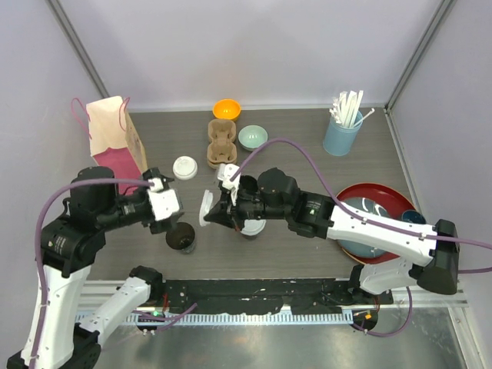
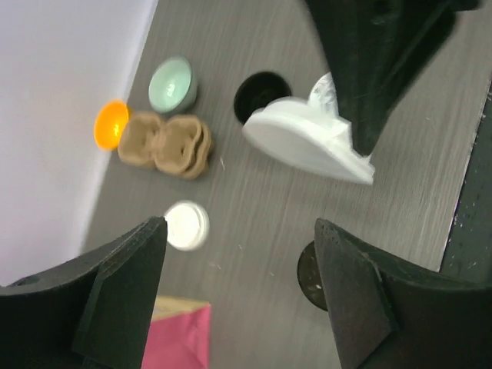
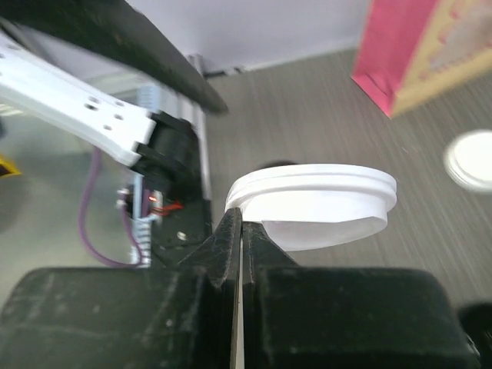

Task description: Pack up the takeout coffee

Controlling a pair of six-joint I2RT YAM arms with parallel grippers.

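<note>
- The left gripper (image 2: 240,224) stands with its jaws spread wide and nothing between them. In the top view it sits left of centre, just above an open black paper cup (image 1: 182,237).
- The right gripper (image 3: 237,231) has its jaws pinched together on the rim of a white plastic lid (image 3: 315,201). The lid is held tilted, clear of the table.
- In the top view the lid lies just to the upper right of the open cup and does not touch it.
- In the left wrist view a second black cup (image 2: 261,94) shows a dark, uncovered mouth at upper centre, behind the held lid.
- Another white lid lies flat on the table (image 1: 307,123), left of centre, just right of a pink paper bag (image 1: 115,142).
- The print on the bag's tan side panel is too blurred for us to read.
- A brown cardboard cup carrier (image 1: 221,144) lies at upper centre, just below an orange bowl (image 1: 226,109) and left of a pale green bowl (image 1: 252,137).
- A light-blue tumbler of white straws (image 1: 342,132) stands at upper right.
- A red tray (image 1: 384,192) sits at right, partly under the right arm.
</note>
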